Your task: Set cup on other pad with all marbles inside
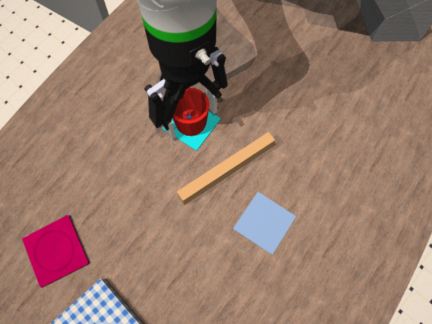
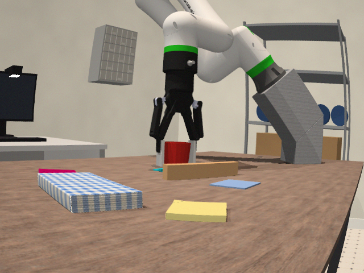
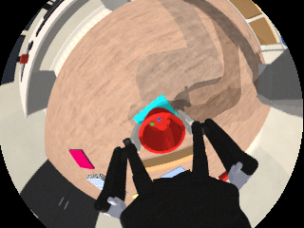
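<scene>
The red cup (image 1: 191,104) (image 2: 177,152) (image 3: 161,135) stands upright on the cyan pad (image 1: 195,141) (image 2: 158,169) (image 3: 148,109). Small marbles show at its bottom, one of them blue (image 1: 189,117). My gripper (image 1: 192,121) (image 2: 176,158) (image 3: 159,122) reaches down around the cup, one finger on each side. The fingers stand a little apart from the cup's wall, so the gripper is open. The orange rail (image 1: 225,166) (image 2: 199,170) lies on the table between the cyan pad and the light-blue pad (image 1: 264,222) (image 2: 235,183), which has nothing on it.
A magenta pad (image 1: 54,250) (image 2: 56,170) (image 3: 80,159) lies at the front left. A blue-checked block (image 1: 96,306) (image 2: 88,190) and a yellow block (image 2: 197,210) lie nearer the front. The grey arm base (image 1: 394,17) (image 2: 293,117) stands at the far right.
</scene>
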Action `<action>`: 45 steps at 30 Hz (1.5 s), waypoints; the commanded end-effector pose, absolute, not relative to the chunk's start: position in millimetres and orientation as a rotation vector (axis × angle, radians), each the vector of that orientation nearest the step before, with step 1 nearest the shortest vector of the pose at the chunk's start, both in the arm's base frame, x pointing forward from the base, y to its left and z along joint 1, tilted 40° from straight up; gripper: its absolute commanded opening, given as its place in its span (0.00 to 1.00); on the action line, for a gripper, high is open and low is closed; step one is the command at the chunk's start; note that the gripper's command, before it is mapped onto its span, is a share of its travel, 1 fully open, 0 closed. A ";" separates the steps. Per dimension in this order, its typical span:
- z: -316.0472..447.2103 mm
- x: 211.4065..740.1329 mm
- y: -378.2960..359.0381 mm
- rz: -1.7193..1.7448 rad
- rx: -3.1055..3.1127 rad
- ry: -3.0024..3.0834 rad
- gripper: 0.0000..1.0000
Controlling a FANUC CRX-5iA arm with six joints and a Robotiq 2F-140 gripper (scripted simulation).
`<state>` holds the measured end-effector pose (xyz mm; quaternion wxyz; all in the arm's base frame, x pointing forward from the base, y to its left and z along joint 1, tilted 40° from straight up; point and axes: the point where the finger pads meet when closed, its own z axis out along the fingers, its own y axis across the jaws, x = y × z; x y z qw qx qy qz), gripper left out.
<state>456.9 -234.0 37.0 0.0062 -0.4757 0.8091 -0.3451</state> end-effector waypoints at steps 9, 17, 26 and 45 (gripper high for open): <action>37.1 457.0 -233.9 -1.080 -1.489 2.531 0.59; 37.1 457.0 -233.9 -1.080 -1.489 2.531 0.59; 37.1 457.0 -233.9 -1.080 -1.489 2.531 0.59; 47.5 452.4 -226.3 -1.080 -1.489 2.531 0.59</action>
